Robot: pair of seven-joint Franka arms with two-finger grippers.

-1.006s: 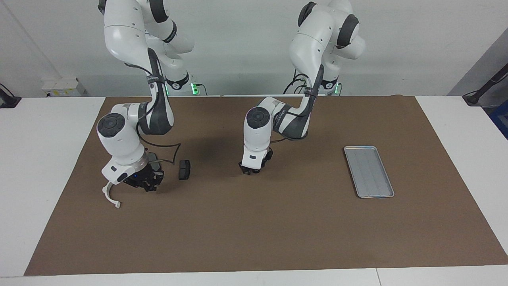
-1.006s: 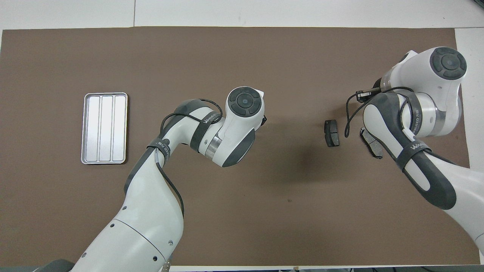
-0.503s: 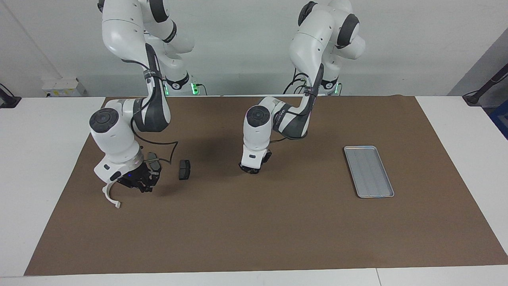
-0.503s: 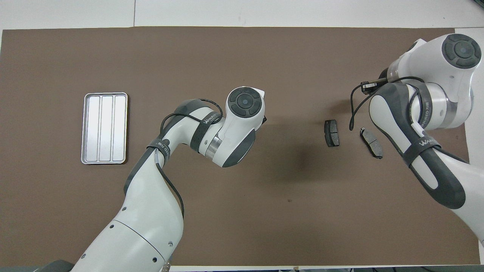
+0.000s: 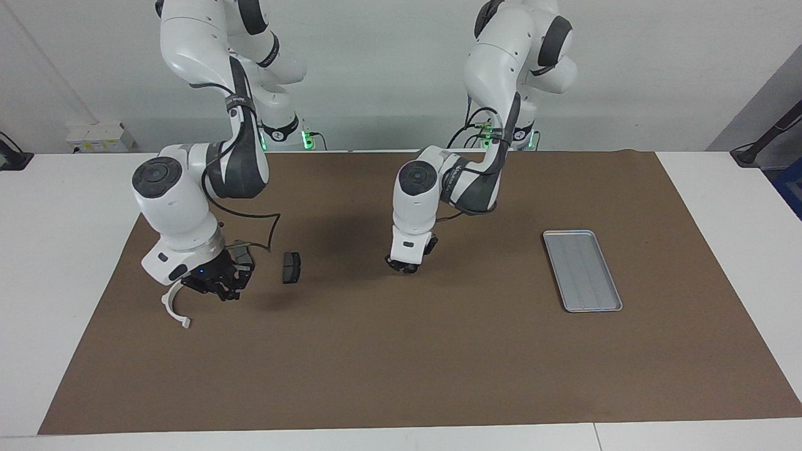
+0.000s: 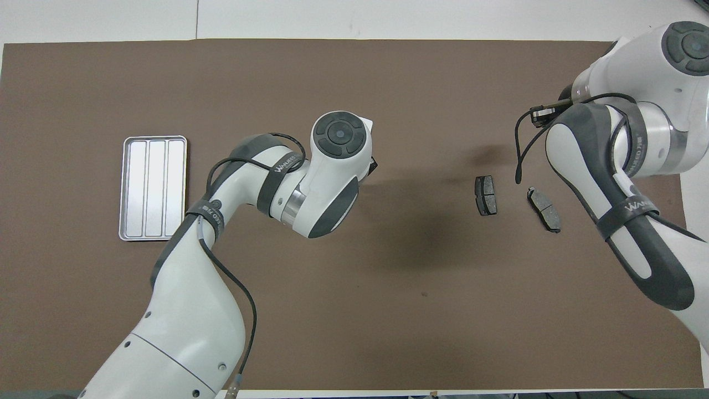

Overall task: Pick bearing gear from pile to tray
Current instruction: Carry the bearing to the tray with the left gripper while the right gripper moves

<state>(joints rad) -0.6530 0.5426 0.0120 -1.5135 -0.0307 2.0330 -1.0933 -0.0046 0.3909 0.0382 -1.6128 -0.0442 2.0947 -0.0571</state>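
Observation:
My left gripper (image 5: 405, 268) hangs just above the middle of the mat, fingertips slightly apart. No bearing gear shows apart from the dark tips, and I cannot tell whether a small piece sits between them. In the overhead view the wrist covers nearly all of that gripper. The empty silver tray (image 5: 583, 270) (image 6: 155, 188) lies toward the left arm's end. Of the pile I see one dark brake pad (image 5: 291, 267) (image 6: 486, 195), a second brake pad (image 6: 544, 209) and a white arc piece (image 5: 173, 310). My right gripper (image 5: 216, 288) is shut and raised over the mat between the arc and the pads.
A brown mat (image 5: 401, 363) covers most of the white table (image 5: 62, 250). The right arm's cable (image 5: 263, 235) loops down close to the brake pads. In the overhead view the right arm hides the arc piece.
The left gripper closed, rose a little and shifted toward the tray. The right arm lifted and swung toward its end of the table, uncovering the second brake pad from above.

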